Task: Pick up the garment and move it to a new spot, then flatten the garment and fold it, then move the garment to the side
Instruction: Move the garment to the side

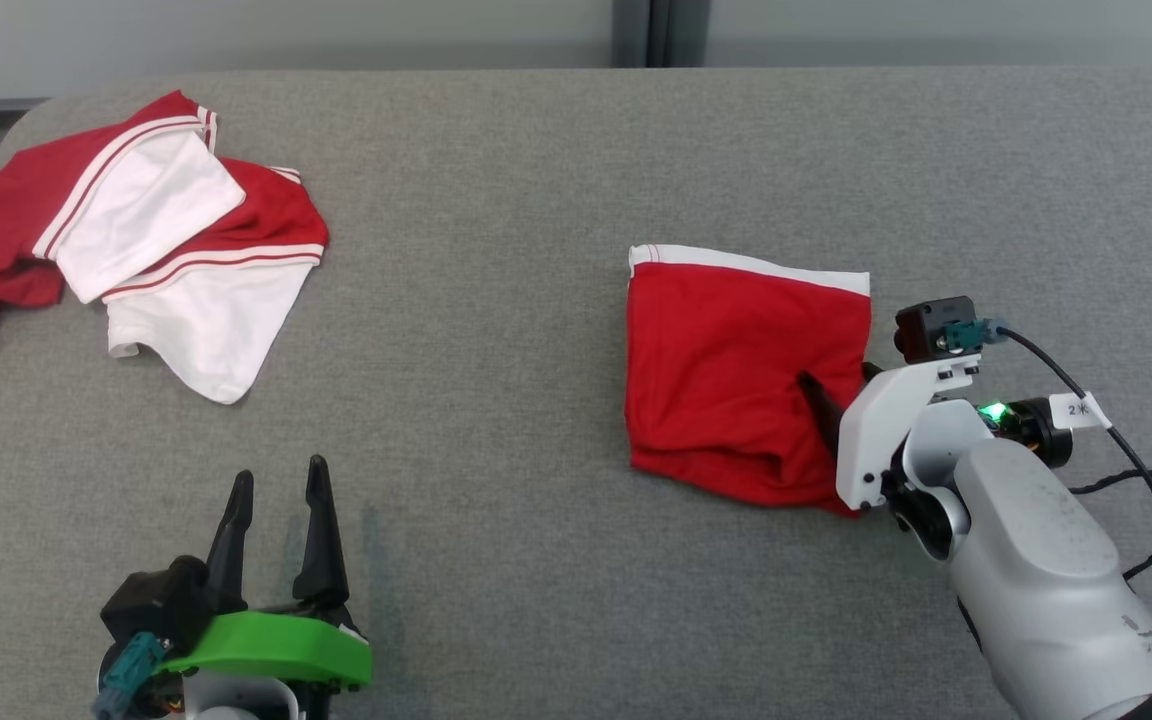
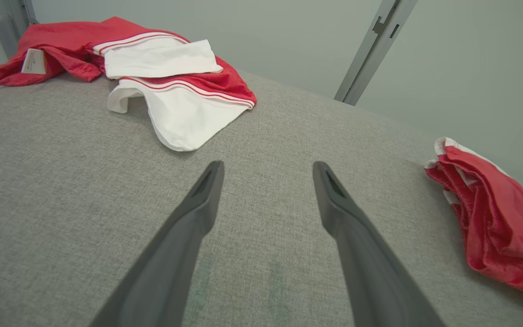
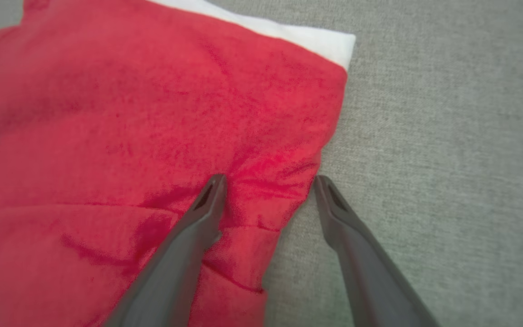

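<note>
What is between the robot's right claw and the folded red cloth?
Nothing visible. The right gripper is open and sits right at the folded red garment's right edge. One finger is over the red cloth and the other is over the grey table beside it.

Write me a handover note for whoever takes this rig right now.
Left end effector: open, empty, over the table near the robot.
Right end effector: open, astride the right edge of the folded red garment, one finger on the cloth, one beside it; not gripping.
Other red-and-white garments: heaped at the far left.
Done: garment looks folded.
Left: close on that edge, move it to the side.
</note>
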Tool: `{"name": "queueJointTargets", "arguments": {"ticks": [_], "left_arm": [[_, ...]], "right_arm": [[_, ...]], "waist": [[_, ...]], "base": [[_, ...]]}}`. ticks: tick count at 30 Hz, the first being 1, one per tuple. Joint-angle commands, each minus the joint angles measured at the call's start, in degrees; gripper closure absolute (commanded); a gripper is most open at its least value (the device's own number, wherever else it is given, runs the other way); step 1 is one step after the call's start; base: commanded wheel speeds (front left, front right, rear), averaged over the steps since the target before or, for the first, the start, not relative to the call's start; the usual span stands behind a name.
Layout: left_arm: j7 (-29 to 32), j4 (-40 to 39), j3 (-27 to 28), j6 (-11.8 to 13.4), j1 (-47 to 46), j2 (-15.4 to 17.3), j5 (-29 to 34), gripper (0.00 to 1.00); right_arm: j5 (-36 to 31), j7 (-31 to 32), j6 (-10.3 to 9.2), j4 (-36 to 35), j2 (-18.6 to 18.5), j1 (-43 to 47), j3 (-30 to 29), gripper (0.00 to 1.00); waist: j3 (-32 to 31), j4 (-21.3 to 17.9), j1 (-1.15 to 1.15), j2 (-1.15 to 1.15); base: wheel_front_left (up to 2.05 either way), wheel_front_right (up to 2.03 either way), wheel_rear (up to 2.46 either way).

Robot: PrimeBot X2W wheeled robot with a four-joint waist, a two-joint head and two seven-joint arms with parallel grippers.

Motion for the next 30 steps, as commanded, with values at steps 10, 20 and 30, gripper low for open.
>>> {"name": "queueJointTargets", "arguments": {"ticks": [10, 20, 30], "left_arm": [[-0.04, -0.29, -1.58, -1.38, -3.96, 0.12, 2.64, 0.0], [-0.04, -2.17, -2.12, -1.94, -6.58, 1.22, 4.83, 0.0], [2.19, -4.48, -4.15, -2.05, -8.64, 4.42, 5.94, 0.0]], "right_arm": [[-1.25, -5.48, -0.09, 4.01, -1.79, -5.68, 3.14, 1.0], [-2.18, -11.11, -0.09, 5.58, -5.69, -10.47, 2.75, 1.0], [-1.18, -15.9, -0.07, 8.14, -6.82, -12.24, -1.4, 1.0]], "waist": [[3.82, -1.94, 0.0, 0.0], [6.96, -12.86, 0.0, 0.0], [10.5, -25.85, 0.0, 0.0]], "base": [[0.0, 0.0, 0.0], [0.0, 0.0, 0.0], [0.0, 0.0, 0.0]]}}
